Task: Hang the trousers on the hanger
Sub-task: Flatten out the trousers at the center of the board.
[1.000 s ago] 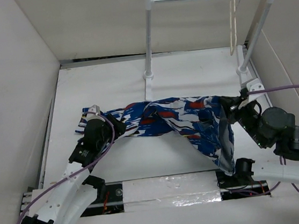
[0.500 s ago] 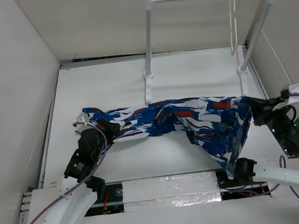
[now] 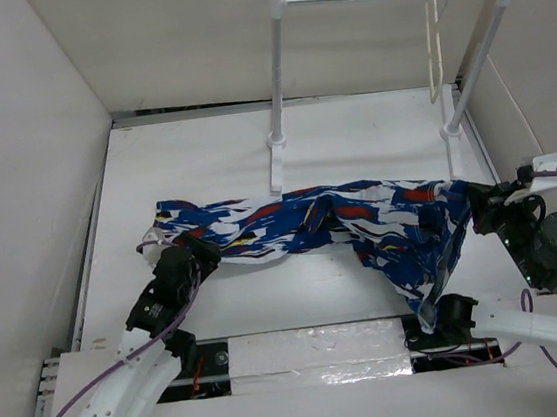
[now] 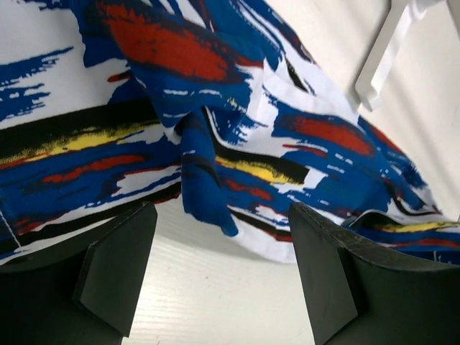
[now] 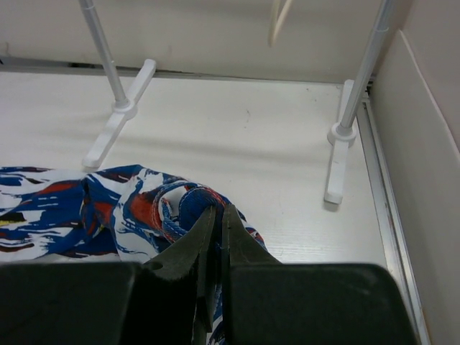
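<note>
Top external view: soft bright-blue cloth trousers (image 3: 341,224), splashed w/ white, red, black & yellow brush-like streaks, lie rumpled in a long band across the white table (image 3: 202,157), L to R, just in front of the rack's feet. Thin cream stick-like hanger (image 3: 433,50) hangs by its small wire hook from the metal rail of the white two-post rack (image 3: 277,68), at the rail's R end, well apart from the cloth. Rack posts are round & ball-topped, on flat bar feet.

My left gripper (image 3: 201,250) sits at the L end of the cloth. Left wrist view: my matte black wedge-shaped fingers (image 4: 115,266) stand wide apart, only bare table w/ faint grain between them; a folded cloth edge lies just beyond the tips.

My right gripper (image 3: 473,196) is at the R end. Right wrist view: jaws pinched together on a bunched fold of the fabric. From there one length of cloth trails to the near edge by my R arm's base.
</note>
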Available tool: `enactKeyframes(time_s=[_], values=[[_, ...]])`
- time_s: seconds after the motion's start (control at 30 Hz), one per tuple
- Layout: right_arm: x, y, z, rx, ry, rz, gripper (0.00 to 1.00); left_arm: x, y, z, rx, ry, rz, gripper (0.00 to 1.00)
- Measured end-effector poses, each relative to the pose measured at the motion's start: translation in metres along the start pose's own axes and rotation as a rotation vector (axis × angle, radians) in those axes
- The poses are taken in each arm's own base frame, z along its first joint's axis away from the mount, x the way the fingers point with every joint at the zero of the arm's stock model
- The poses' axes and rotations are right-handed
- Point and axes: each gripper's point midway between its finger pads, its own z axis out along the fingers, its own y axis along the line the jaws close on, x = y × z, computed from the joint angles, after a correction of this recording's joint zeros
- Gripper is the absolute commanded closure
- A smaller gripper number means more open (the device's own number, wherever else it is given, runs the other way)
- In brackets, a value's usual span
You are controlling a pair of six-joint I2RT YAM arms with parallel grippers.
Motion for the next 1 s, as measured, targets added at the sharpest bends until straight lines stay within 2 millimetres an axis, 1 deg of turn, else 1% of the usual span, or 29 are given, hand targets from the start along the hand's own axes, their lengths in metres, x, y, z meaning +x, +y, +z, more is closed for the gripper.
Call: enactKeyframes(time_s=[0.07, 0.13, 0.17, 0.2, 0.27, 0.3, 0.33, 0.37, 0.47, 0.53, 0.57, 0.67, 0.73, 0.8, 0.83, 0.87, 0.9, 0.93, 0.97, 1.0], values=[[0.0, 0.0, 0.0, -0.001, -0.001, 0.001, 1.0, -0.004, -0.001, 0.001, 0.0, -0.018, -0.014, 0.29], [0.001, 0.001, 0.0, -0.004, 0.001, 0.0, 1.0, 0.0, 0.002, 0.007, -0.029, -0.006, -0.007, 0.35], [0.002, 0.002, 0.001, -0.005, 0.002, -0.003, 1.0, 0.003, 0.005, 0.01, -0.048, 0.005, -0.001, 0.47], [0.003, 0.003, 0.001, -0.007, 0.004, -0.006, 1.0, 0.005, 0.008, 0.013, -0.064, 0.013, 0.004, 0.54], [0.006, 0.005, 0.002, -0.013, 0.009, -0.013, 1.0, 0.009, 0.013, 0.017, -0.086, 0.026, 0.017, 0.63], [0.007, 0.006, 0.002, -0.015, 0.011, -0.015, 1.0, 0.011, 0.014, 0.018, -0.089, 0.029, 0.02, 0.84], [0.007, 0.006, 0.002, -0.015, 0.012, -0.017, 1.0, 0.009, 0.013, 0.018, -0.083, 0.024, 0.017, 0.96], [0.008, 0.007, 0.002, -0.017, 0.013, -0.018, 1.0, 0.006, 0.01, 0.017, -0.072, 0.012, 0.014, 1.0], [0.009, 0.01, 0.003, -0.028, 0.019, -0.025, 1.0, -0.01, -0.004, 0.005, -0.045, -0.023, 0.017, 1.0], [0.009, 0.014, 0.004, -0.043, 0.026, -0.03, 1.0, -0.034, -0.025, -0.012, 0.005, -0.08, -0.002, 1.0], [0.01, 0.016, 0.004, -0.051, 0.03, -0.034, 1.0, -0.05, -0.038, -0.025, 0.04, -0.118, -0.015, 1.0], [0.009, 0.017, 0.002, -0.067, 0.035, -0.028, 1.0, -0.105, -0.078, -0.076, 0.159, -0.258, -0.067, 1.0], [0.008, 0.013, -0.001, -0.066, 0.033, -0.011, 1.0, -0.145, -0.101, -0.118, 0.228, -0.359, -0.103, 1.0], [0.007, 0.006, -0.004, -0.057, 0.03, 0.012, 1.0, -0.176, -0.117, -0.153, 0.275, -0.442, -0.131, 1.0], [0.006, 0.001, -0.007, -0.049, 0.028, 0.027, 1.0, -0.19, -0.123, -0.167, 0.29, -0.48, -0.143, 1.0], [0.005, -0.003, -0.009, -0.04, 0.025, 0.046, 1.0, -0.201, -0.127, -0.176, 0.293, -0.509, -0.149, 1.0], [0.005, -0.007, -0.01, -0.032, 0.021, 0.063, 1.0, -0.209, -0.13, -0.181, 0.288, -0.532, -0.15, 1.0], [0.004, -0.011, -0.011, -0.022, 0.017, 0.083, 1.0, -0.214, -0.132, -0.181, 0.275, -0.545, -0.147, 1.0], [0.004, -0.013, -0.012, -0.011, 0.013, 0.101, 1.0, -0.217, -0.133, -0.177, 0.252, -0.554, -0.139, 1.0], [0.005, -0.014, -0.012, -0.002, 0.012, 0.113, 0.99, -0.217, -0.133, -0.167, 0.218, -0.554, -0.123, 1.0]])
